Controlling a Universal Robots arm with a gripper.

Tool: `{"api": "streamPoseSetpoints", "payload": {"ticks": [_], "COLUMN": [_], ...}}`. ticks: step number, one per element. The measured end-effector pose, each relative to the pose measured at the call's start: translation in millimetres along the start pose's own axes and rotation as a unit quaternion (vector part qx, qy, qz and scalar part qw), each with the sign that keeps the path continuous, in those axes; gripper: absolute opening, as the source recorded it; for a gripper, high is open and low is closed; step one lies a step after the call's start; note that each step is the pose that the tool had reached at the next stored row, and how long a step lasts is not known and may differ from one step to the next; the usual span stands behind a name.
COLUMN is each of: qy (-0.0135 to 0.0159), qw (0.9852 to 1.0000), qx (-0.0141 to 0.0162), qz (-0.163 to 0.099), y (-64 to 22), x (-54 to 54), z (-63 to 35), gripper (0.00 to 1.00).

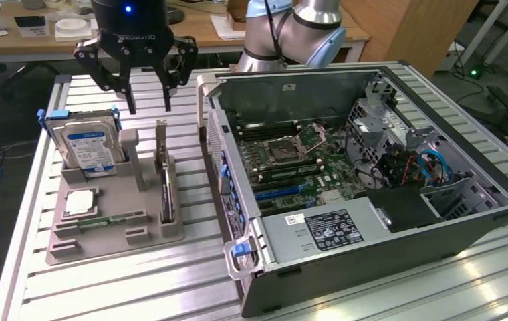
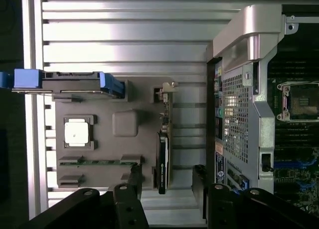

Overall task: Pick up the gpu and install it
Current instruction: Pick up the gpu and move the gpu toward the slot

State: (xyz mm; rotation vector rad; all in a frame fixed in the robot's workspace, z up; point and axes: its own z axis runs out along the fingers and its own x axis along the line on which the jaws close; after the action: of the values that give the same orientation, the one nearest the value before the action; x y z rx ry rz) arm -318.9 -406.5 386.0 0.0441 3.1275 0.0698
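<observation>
The gpu (image 1: 163, 175) is a thin dark card standing on edge in a slot of the grey parts holder (image 1: 102, 244), its silvery bracket end pointing up. My gripper (image 1: 150, 105) hangs open above it, fingers spread, holding nothing. The wrist view looks straight down on the gpu (image 2: 163, 154) edge-on, and the gripper (image 2: 167, 189) has one dark finger on each side of the card's line, well above it. To the exterior view's right lies the open computer case (image 1: 361, 261) with its motherboard (image 1: 299, 160) exposed.
In the holder stand a silver hard drive (image 1: 89, 144) with blue side rails, a square processor (image 1: 82, 200) and a narrow green memory stick (image 1: 102, 221). Everything rests on a slatted aluminium table (image 1: 147, 287). The case's rear panel (image 2: 239, 104) stands close beside the holder.
</observation>
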Motion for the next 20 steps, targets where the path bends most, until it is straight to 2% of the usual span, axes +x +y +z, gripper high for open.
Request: {"api": "streamPoseSetpoints", "payload": {"ticks": [3, 10, 13, 14, 20], "qy": [0.0, 0.0003, 0.0014, 0.0015, 0.003], "qw": [1.0, 1.0, 1.0, 1.0, 1.0], "qx": [-0.0002, -0.0002, -0.0001, -0.0002, 0.0], "qz": [0.0, -0.001, -0.001, -0.001, -0.002], "y": [-3.7, -4.4, -4.6, -4.7, -5.2], "x": [-0.1, -0.1, -0.4, -0.4, -0.5], "z": [5.1, 15.5, 19.1, 20.3, 28.7], "gripper": [0.53, 0.53, 0.54, 0.6, 0.6]}}
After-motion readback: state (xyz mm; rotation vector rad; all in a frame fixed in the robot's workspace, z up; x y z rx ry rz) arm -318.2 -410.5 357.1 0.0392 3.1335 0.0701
